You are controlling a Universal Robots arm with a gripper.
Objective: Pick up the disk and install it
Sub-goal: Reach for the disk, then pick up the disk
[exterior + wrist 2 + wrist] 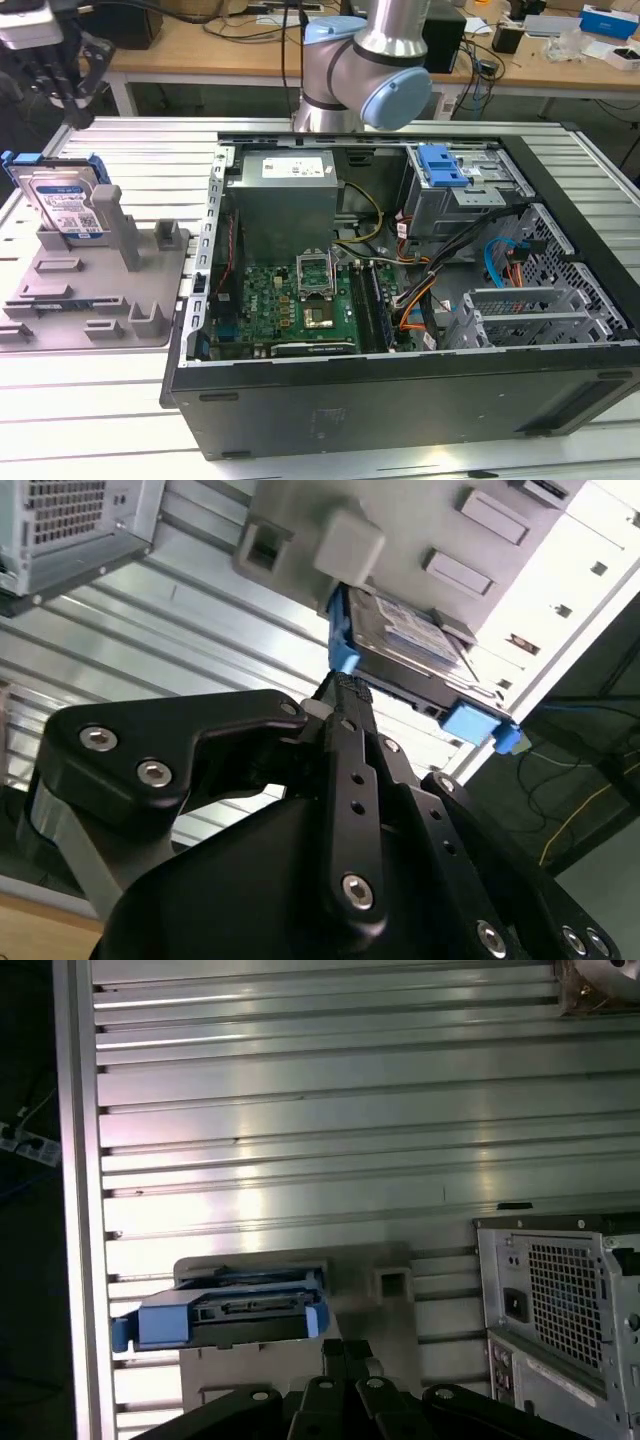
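Observation:
The disk, a silver drive with a white-and-blue label in a blue carrier, stands on edge at the back of the grey fixture tray, on the exterior view's left. It also shows in the first wrist view as the disk and in the second wrist view as the disk. My gripper hangs above the disk, apart from it. The black fingers sit pressed together with nothing between them, and the gripper points toward the disk's blue edge.
An open computer case lies on the slatted aluminium table at centre and right. Inside it are a power supply, a motherboard and a drive cage with a blue latch. The arm's base rises behind the case.

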